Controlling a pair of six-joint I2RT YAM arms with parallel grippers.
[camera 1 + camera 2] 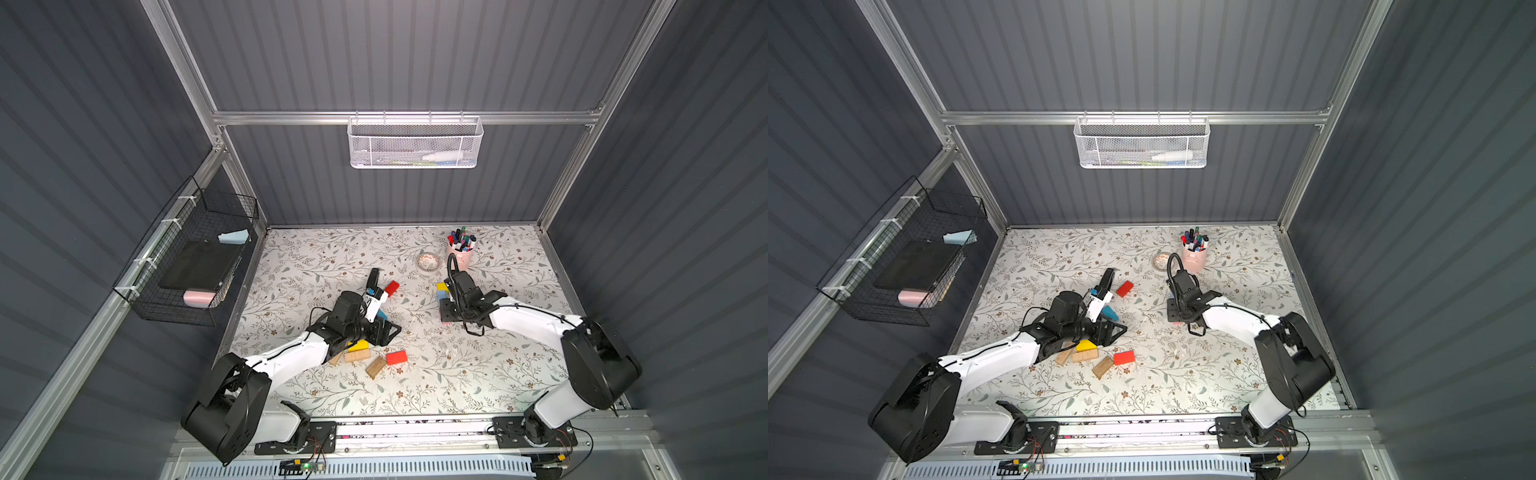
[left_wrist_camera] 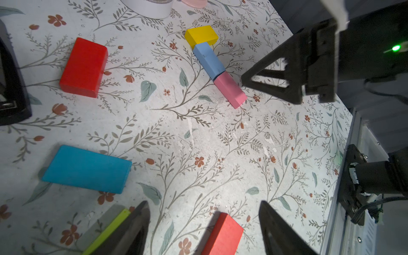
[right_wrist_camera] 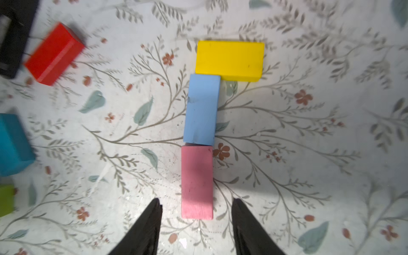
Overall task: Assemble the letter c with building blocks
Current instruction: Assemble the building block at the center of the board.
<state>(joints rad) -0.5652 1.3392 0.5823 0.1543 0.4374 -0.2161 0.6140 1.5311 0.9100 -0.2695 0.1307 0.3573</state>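
Next to red blk (image 3: 54, 54): stapler (image 3: 13, 37).

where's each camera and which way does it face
Top views: high over the near edge, looking down on the table; both arms show.
Left wrist: on left arm, facing the teal block; left tool shows.
Right wrist: on right arm, looking down on the pink block; right tool flanks it.
Shared: both wrist views show the pink block.

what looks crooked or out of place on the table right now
Slightly. The blue block leans a little, so it doesn't sit square against the yellow block or in line with the pink block. A black stapler also lies near the red block.
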